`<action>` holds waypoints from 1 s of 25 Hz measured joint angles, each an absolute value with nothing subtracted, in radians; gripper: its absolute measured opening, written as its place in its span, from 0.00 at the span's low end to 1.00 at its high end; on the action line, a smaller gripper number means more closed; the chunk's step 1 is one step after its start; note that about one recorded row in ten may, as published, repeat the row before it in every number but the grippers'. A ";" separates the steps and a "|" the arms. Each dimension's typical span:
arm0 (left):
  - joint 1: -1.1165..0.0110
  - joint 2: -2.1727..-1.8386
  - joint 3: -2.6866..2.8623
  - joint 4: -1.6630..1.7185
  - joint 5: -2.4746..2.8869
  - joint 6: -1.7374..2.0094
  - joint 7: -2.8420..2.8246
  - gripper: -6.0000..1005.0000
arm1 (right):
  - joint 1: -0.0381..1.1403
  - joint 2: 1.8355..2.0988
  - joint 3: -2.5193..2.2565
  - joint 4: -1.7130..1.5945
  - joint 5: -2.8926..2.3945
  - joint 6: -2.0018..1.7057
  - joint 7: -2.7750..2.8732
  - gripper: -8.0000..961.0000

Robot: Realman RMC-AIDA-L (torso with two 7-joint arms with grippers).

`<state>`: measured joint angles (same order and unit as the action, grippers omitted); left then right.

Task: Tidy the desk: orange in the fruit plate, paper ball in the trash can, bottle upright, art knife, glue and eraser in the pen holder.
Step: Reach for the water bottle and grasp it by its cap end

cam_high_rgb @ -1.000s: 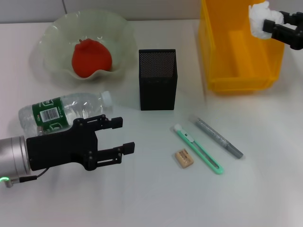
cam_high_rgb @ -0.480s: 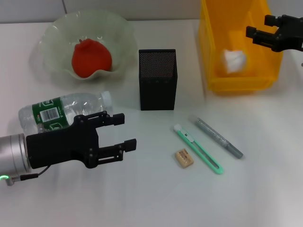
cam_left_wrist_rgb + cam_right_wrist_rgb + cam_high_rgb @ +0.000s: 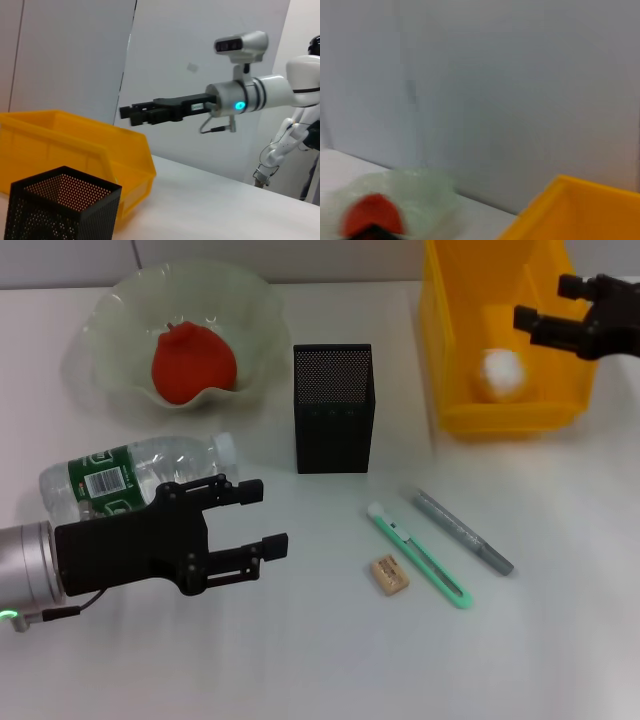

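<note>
1. Now, right gripper [image 3: 545, 302] hangs over the right side of the trash can [image 3: 455, 360], fingers spread, nothing between them. Left wrist view shows the same gripper [image 3: 131, 112] above the yellow rim [image 3: 75, 137].
2. Paper ball [image 3: 499, 370] lies inside the trash can, on its floor toward the near wall, apart from the right gripper.
3. Left gripper [image 3: 255, 520] sits low at the near left of the desk [image 3: 300, 660], fingers spread and empty, just in front of the bottle [image 3: 135, 475].
4. Bottle lies on its side, white cap pointing toward the pen holder [image 3: 333, 408].
5. Pen holder stands upright mid-desk, between the fruit plate [image 3: 120, 310] and the trash can.
6. Orange [image 3: 193, 363] rests in the fruit plate.
7. Art knife [image 3: 418, 556], glue [image 3: 462, 532] and eraser [image 3: 388, 575] lie flat on the desk, near side of the pen holder. Knife and glue run roughly parallel, close together; eraser just left of the knife.
</note>
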<state>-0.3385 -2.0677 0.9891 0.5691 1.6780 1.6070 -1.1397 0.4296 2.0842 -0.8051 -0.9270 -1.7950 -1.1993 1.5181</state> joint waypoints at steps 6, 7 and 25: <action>-0.340 -2.068 0.988 0.572 1.670 1.608 -1.140 0.72 | 0.271 2.083 -0.794 -0.931 -1.526 -1.549 1.352 0.84; -0.340 -2.068 0.988 0.572 1.670 1.608 -1.140 0.72 | 0.271 2.083 -0.794 -0.931 -1.526 -1.549 1.352 0.84; -0.346 -2.068 0.949 0.569 1.586 1.607 -1.140 0.72 | 0.267 2.083 -0.795 -0.670 -1.747 -1.809 0.998 0.84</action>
